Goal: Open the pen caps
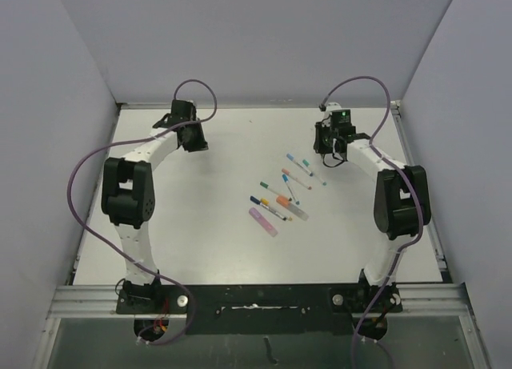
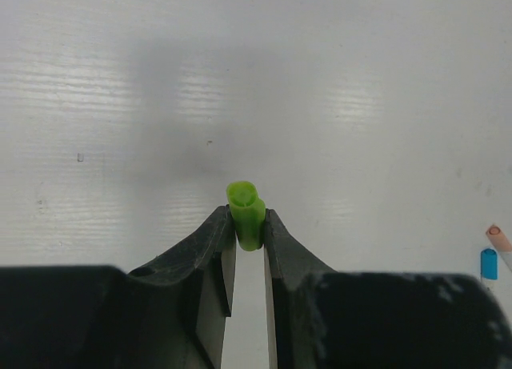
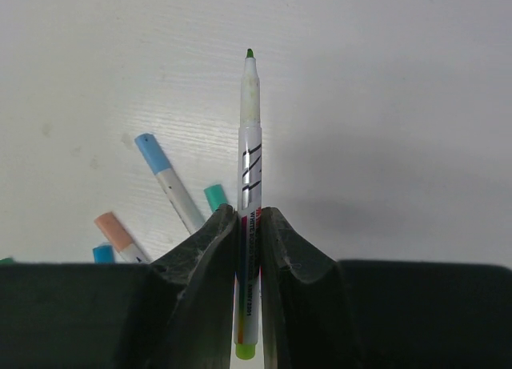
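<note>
My left gripper is shut on a small green pen cap and holds it above the white table; in the top view this gripper is left of centre. My right gripper is shut on a thin white pen body with a bare green tip, pointing away from me; in the top view it is right of centre. Several capped pens lie in the middle of the table. Their blue cap, teal cap and peach cap show left of my right fingers.
A thick pink marker and an orange marker lie at the near end of the pen group. A pink pen end and a blue cap show at the right edge of the left wrist view. Grey walls surround the table.
</note>
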`<act>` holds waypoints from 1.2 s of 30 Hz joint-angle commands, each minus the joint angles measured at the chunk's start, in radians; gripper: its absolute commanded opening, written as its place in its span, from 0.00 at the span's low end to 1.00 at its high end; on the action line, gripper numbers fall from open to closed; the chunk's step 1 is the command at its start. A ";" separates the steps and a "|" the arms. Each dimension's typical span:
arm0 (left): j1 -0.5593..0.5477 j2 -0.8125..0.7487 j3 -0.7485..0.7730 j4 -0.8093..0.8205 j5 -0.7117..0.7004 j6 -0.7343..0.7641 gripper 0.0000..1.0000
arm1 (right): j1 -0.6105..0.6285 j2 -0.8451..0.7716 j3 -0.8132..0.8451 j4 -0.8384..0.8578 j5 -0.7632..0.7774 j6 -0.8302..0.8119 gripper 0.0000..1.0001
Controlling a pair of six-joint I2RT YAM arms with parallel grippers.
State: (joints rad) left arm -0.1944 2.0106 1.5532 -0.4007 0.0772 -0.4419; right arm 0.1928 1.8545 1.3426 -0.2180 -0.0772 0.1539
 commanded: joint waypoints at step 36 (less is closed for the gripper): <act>0.099 0.283 0.316 -0.296 -0.077 0.159 0.26 | -0.130 0.180 0.110 0.144 -0.001 -0.020 0.00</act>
State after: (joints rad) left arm -0.1070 2.2608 1.8263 -0.6819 0.0078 -0.3016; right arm 0.0704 2.0190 1.4055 -0.1257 -0.0708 0.1455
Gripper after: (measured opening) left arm 0.251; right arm 0.152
